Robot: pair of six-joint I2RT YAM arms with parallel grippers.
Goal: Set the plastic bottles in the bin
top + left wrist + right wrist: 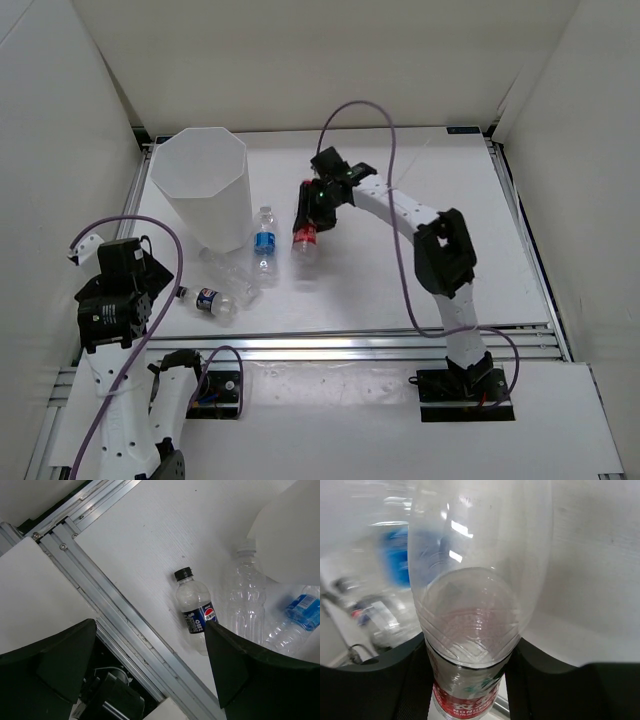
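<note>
My right gripper [312, 208] is shut on the red-labelled plastic bottle [305, 240] near the table's middle, right of the bin [205, 190]. In the right wrist view the black fingers [395, 680] press both sides of this bottle [475, 580] at its label, its clear base toward the camera. A blue-labelled bottle [265, 240] lies on its side by the bin. An unlabelled bottle [232, 275] and a black-capped bottle [208, 300] lie at the bin's foot. My left gripper [150, 680] hangs open over the near rail, short of the black-capped bottle [195, 612].
Aluminium rails [350, 345] run along the table's near edge, and the arm bases stand on their near side. White walls enclose the table on the left, back and right. A purple cable [395, 200] loops over the right arm.
</note>
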